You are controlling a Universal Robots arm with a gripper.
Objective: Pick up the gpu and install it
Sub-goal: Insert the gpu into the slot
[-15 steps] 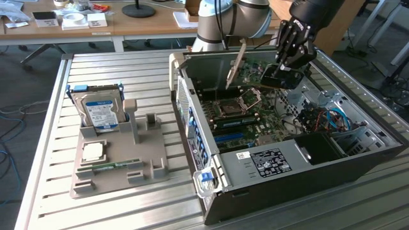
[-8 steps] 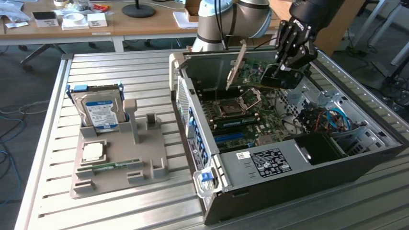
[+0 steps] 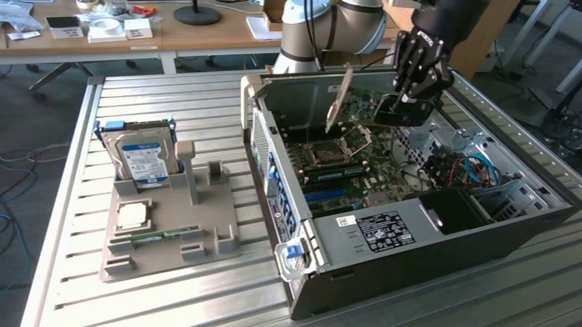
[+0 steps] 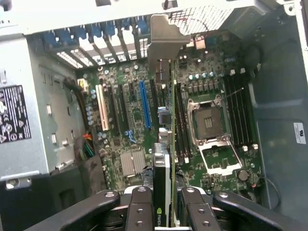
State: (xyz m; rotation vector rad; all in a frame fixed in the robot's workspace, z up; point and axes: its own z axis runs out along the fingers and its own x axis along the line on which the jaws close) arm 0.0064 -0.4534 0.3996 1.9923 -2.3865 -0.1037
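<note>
My gripper (image 3: 407,102) hangs over the open computer case (image 3: 509,238), shut on the gpu (image 3: 391,112). The card's long silver bracket (image 3: 339,99) faces the case's rear wall. In the wrist view the gpu (image 4: 161,168) shows edge-on between my black fingers (image 4: 139,211), its green board and black cooler running away from the gripper (image 4: 166,216) to the silver bracket (image 4: 163,43). The card floats above the motherboard (image 4: 120,163), lined up beside the blue slot (image 4: 144,110), not touching it.
A CPU socket (image 4: 209,122) with its lever lies beside the card's line. On the exterior view's left, a grey fixture (image 3: 209,245) holds a hard drive with a blue label (image 3: 141,160), a processor (image 3: 133,216) and a memory stick (image 3: 159,236). Cables (image 3: 464,170) crowd the case's far corner.
</note>
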